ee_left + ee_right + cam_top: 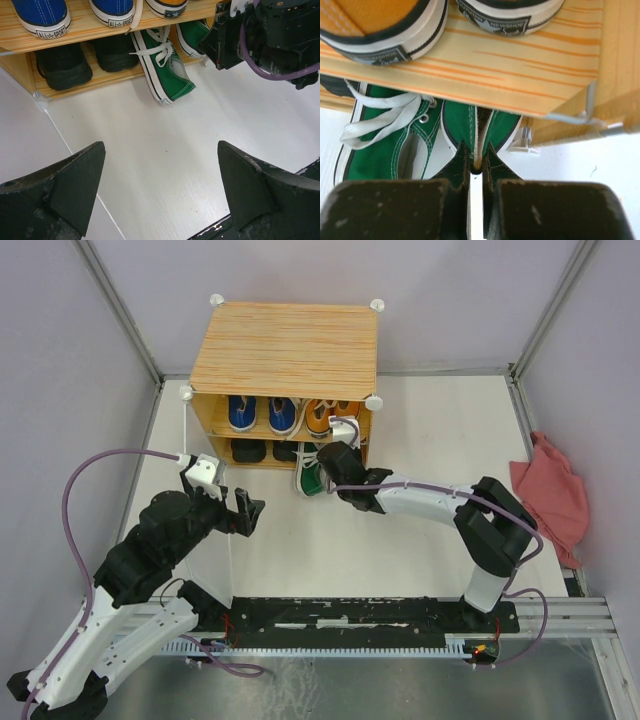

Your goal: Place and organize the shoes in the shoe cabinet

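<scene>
While the cabinet (285, 350) stands open, its upper shelf holds blue sneakers (260, 413) left and orange sneakers (320, 415) right; black boots (262, 451) sit lower left. The right gripper (476, 160) clamps a green sneaker (470, 125) at the cabinet's lower right. A second green sneaker (165, 70) leans half out of the cabinet. The left gripper (161, 150) hovers before the cabinet, fingers apart.

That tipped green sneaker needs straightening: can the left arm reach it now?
Probably yes: bare table lies between the open left gripper and the tipped green sneaker, though the right gripper, shut on the other green sneaker, crowds it.
</scene>
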Motion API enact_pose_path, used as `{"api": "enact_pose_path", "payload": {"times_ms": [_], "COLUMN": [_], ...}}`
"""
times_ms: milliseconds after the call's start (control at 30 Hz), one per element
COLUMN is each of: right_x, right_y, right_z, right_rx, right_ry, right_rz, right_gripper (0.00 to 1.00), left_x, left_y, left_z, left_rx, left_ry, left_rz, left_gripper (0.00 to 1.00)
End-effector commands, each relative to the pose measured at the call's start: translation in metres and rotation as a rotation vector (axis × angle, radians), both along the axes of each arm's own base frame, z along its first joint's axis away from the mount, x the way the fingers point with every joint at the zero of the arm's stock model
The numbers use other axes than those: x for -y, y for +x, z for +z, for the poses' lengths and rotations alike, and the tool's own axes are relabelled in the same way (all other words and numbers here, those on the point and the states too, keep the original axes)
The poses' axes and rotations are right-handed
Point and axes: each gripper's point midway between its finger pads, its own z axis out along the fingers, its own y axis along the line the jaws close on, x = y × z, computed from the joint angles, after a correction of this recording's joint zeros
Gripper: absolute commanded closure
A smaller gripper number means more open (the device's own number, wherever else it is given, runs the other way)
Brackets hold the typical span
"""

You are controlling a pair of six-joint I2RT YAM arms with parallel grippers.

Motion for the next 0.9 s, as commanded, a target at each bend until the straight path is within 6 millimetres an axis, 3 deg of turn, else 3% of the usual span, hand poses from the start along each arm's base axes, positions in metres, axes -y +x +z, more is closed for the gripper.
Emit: {"api": "enact_pose_path", "payload": {"times_ms": [0,433,667,800,867], "right_x": [-0.013,-0.004,0.003,0.01,0.013], "right_y": [0.04,0.068,0.066,0.059,0.056], "right_z": [0.056,0.03,0.007,-0.002,-0.005], "right_rx": [0.19,0.182,0.111,0.079,0.071], "right_ry": [0.114,0.021,0.01,0.009,0.009], "right_rz": [-0.073,-0.068,-0.074,-0.098,-0.107], "right_gripper": [0.98,0.98,0.98,0.88,0.77], "left_x": [-0.003,0.001,0.002,0.001,0.001], "left_y": [0.007,0.008,0.009,0.008,0.009], "left_z": [0.007,0.001,0.0,0.0,0.001], "left_rx": [0.047,0.039,0.038,0.04,0.042], "left_ry": [0.022,0.03,0.032,0.031,0.03], "left_rz": [0.011,-0.004,-0.005,-0.005,-0.003], "left_gripper": [0.01,0.01,0.01,0.01,0.01]}}
